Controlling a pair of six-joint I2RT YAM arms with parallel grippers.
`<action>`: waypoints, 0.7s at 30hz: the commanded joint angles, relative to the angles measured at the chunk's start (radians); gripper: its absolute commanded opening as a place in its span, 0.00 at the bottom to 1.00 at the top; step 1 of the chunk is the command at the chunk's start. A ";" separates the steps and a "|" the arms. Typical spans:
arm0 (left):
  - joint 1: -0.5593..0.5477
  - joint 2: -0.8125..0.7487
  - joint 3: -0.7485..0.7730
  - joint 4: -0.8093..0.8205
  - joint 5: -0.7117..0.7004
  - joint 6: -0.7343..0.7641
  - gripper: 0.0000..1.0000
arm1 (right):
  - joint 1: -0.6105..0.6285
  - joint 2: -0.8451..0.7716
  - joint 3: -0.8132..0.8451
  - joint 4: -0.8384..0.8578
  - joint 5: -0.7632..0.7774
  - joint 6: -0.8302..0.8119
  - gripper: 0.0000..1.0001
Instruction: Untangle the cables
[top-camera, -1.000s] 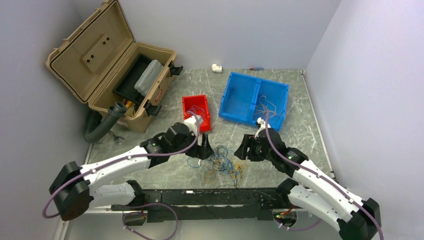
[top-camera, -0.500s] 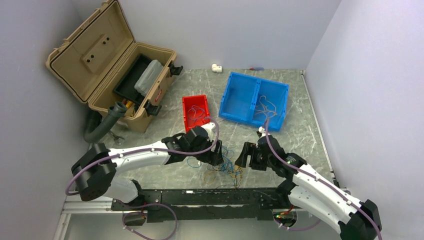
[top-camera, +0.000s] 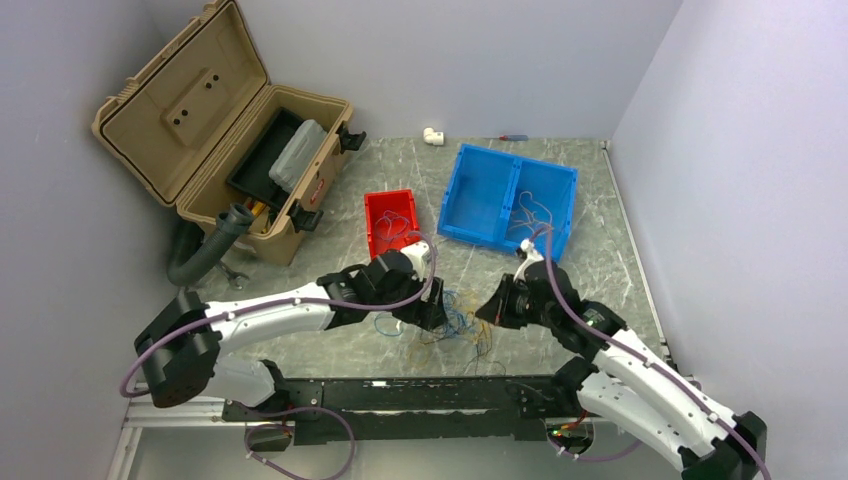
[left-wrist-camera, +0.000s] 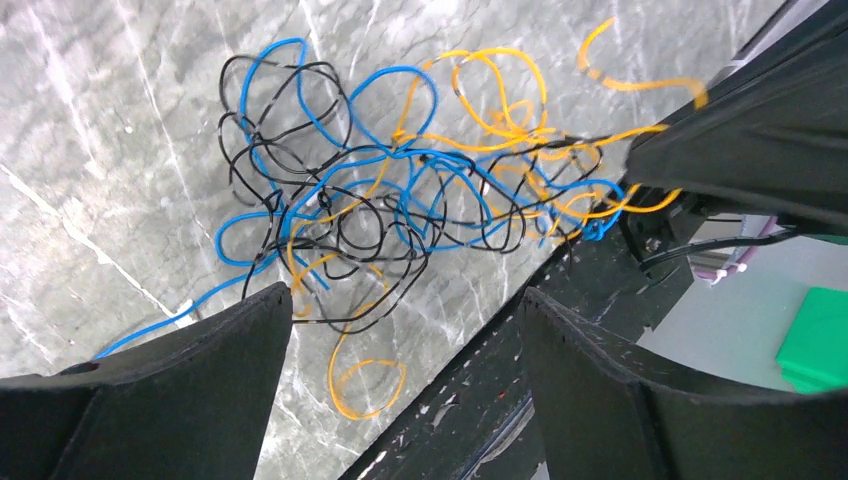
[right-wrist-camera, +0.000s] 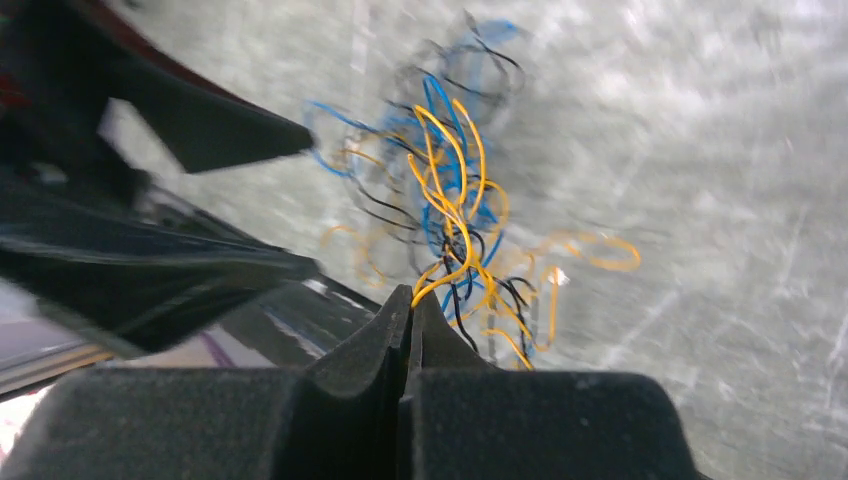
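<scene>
Right claw tight on yellow cable; left claw wide above tangle.

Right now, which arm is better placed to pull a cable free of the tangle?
Right. The right gripper is shut on a yellow cable at the edge of the tangle; the left gripper hangs open above it, holding nothing.

Pale lavender walls, grey marbled tabletop.

The left tool and right tool hem the cables on both sides; bare table lies open farther right.
</scene>
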 joint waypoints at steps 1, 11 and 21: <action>-0.006 -0.082 0.043 0.028 0.013 0.070 0.87 | 0.004 0.003 0.198 -0.033 -0.001 -0.071 0.00; -0.007 -0.205 0.080 0.091 -0.006 0.214 0.88 | 0.003 0.016 0.426 -0.072 -0.038 -0.129 0.00; -0.007 -0.209 0.054 0.240 0.047 0.347 0.85 | 0.004 0.008 0.450 -0.052 -0.074 -0.127 0.00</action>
